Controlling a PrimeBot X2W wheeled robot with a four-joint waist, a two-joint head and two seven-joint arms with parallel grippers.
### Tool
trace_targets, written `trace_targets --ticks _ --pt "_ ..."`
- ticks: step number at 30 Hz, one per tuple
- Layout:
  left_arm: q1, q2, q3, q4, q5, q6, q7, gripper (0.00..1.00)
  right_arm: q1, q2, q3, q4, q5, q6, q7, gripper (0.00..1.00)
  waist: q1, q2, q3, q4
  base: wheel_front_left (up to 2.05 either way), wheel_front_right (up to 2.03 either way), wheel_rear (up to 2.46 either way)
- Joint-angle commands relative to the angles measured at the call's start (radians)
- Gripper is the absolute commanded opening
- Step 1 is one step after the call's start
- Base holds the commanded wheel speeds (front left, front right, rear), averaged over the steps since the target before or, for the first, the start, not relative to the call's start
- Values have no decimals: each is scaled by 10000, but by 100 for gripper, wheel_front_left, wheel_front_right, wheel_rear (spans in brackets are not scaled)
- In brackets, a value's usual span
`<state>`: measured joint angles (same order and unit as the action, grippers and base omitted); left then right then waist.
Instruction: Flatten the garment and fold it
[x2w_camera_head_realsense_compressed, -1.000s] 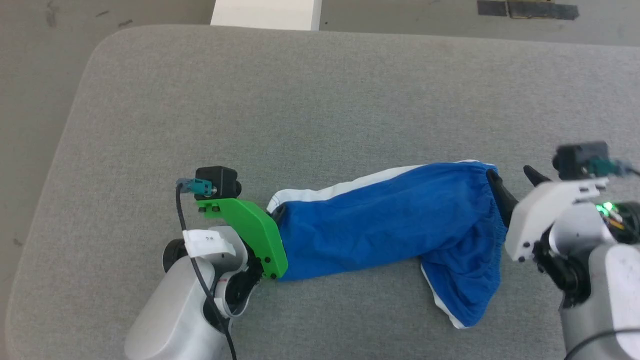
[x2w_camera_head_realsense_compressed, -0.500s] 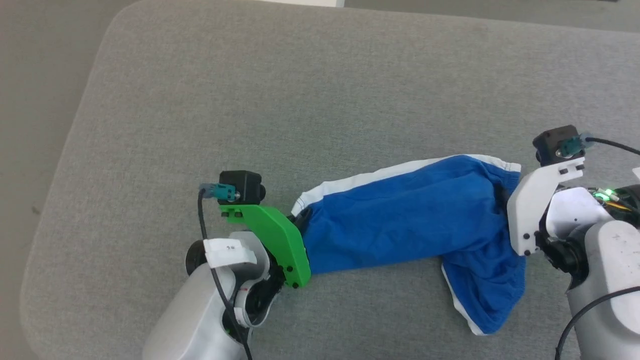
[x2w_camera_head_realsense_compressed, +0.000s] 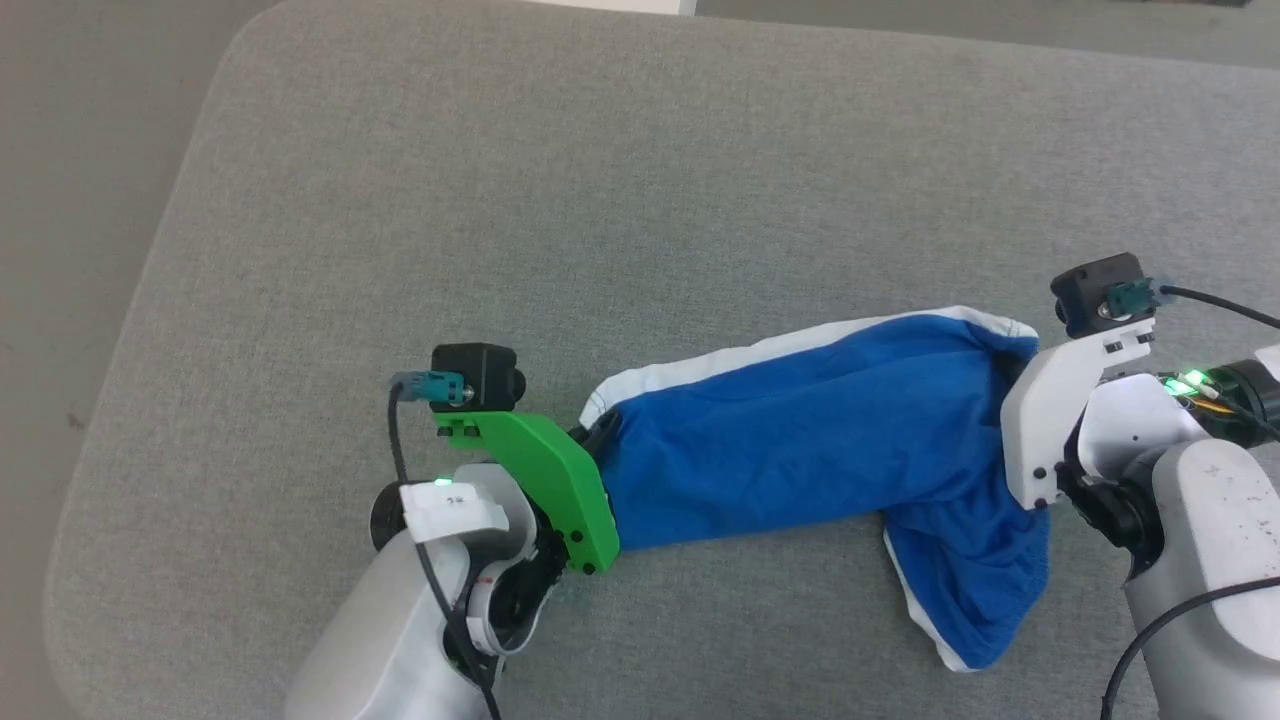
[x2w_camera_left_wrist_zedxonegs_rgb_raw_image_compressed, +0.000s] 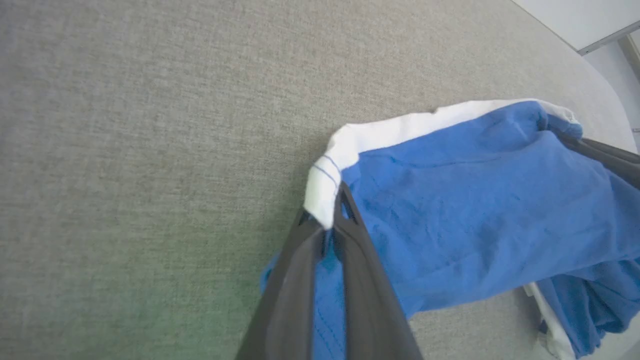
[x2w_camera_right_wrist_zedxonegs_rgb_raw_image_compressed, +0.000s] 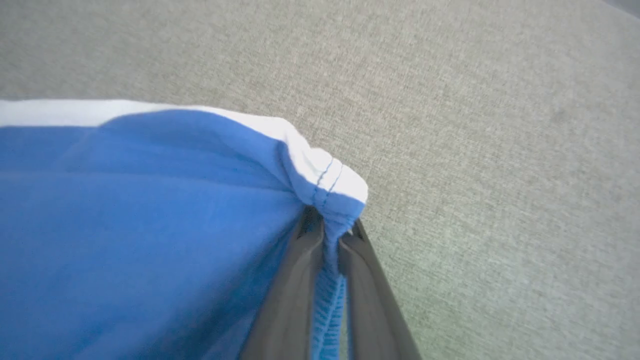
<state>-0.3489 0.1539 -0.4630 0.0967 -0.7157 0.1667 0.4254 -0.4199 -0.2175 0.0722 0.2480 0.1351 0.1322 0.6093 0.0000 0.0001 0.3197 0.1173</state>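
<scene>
The garment (x2w_camera_head_realsense_compressed: 800, 430), bright blue shorts with a white side stripe, lies stretched left to right on the grey padded table (x2w_camera_head_realsense_compressed: 600, 200). My left gripper (x2w_camera_left_wrist_zedxonegs_rgb_raw_image_compressed: 327, 222) is shut on its white-trimmed left corner, with blue cloth pinched between the dark fingers (x2w_camera_left_wrist_zedxonegs_rgb_raw_image_compressed: 360, 280). My right gripper (x2w_camera_right_wrist_zedxonegs_rgb_raw_image_compressed: 330, 230) is shut on the gathered blue waistband at the right corner, just below the white trim. In the head view the left gripper (x2w_camera_head_realsense_compressed: 590, 440) sits behind its green mount, and the right gripper (x2w_camera_head_realsense_compressed: 1010, 375) behind its white mount. A loose blue leg (x2w_camera_head_realsense_compressed: 970, 590) hangs down toward the near right.
The grey table runs far beyond the shorts, with its rounded left corner (x2w_camera_head_realsense_compressed: 250, 40) and pale floor (x2w_camera_head_realsense_compressed: 80, 200) past it. A strip of floor shows beyond the far edge.
The right gripper was open beside the waistband a second ago; now it is shut on that corner. The head camera has shifted, so the whole scene sits further right and higher.
</scene>
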Motion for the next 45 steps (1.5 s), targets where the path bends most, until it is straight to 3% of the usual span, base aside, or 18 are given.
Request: trace_targets --ticks 1,6,12,18,25,31,36,45 --pt "88 -93 119 -45 -129 -121 -198 0 -173 -20 51 -7 182 -15 -269 0 0 -1 -183 -131 0 0 0" --pt "97 -252 633 -347 -632 -372 -773 0 -368 -26 146 -356 822 -15 -747 0 0 -1 -577 -398 0 0 0" --pt "-1045 46 1208 -635 -694 -603 -952 0 -1184 -148 -30 -951 2042 -15 -682 0 0 -1 -817 -678 0 0 0" --pt "-3346 804 1464 -101 -120 -724 -478 0 -3156 -599 215 -1038 2488 -15 -587 0 0 -1 -557 -1074 0 0 0" --pt "-6589 1321 1573 1511 767 -827 -428 0 -6178 -561 318 69 2358 -15 -906 0 0 -1 226 -1387 0 0 0" --pt "-8994 1424 1618 3055 1478 -867 -1169 0 -8551 -279 161 1376 1721 -15 -1901 0 0 -1 1048 -1574 0 0 0" --pt "-10405 1348 1742 3727 1936 -839 -2479 0 -10052 1 -241 2260 908 -15 -3476 0 0 -1 1686 -1631 0 0 0" --pt "-11128 1116 1874 4563 2105 -1146 -4589 0 -10859 237 -232 3249 462 -15 -5433 0 0 -1 2325 -1430 0 0 0"
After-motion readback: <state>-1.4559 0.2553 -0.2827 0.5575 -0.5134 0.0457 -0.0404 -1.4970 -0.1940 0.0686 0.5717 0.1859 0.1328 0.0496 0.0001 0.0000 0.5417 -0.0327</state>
